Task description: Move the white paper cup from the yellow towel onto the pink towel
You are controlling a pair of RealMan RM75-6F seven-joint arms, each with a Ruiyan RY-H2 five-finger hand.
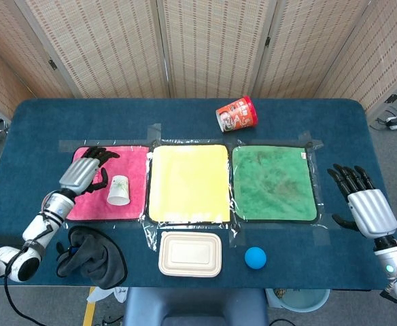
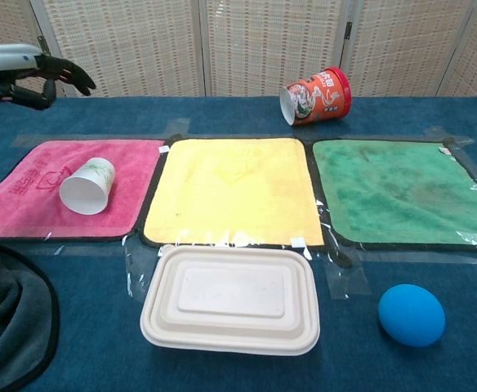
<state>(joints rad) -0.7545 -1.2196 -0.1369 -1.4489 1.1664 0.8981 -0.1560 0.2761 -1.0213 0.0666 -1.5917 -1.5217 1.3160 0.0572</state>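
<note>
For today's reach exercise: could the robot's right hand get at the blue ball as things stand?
Probably yes. The right hand is open at the table's right edge, and only bare blue table lies between it and the blue ball.

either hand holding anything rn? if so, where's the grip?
Nothing held. Left hand is open, lifted clear of the white paper cup, which lies on its side on the pink towel. Right hand is open too.

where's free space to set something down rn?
Yellow towel and green towel are both bare. Blue table behind the towels is open left of the red cup. Crowded: pink towel holds the paper cup to the right of the left hand; front edge has box, ball, dark cloth.
</note>
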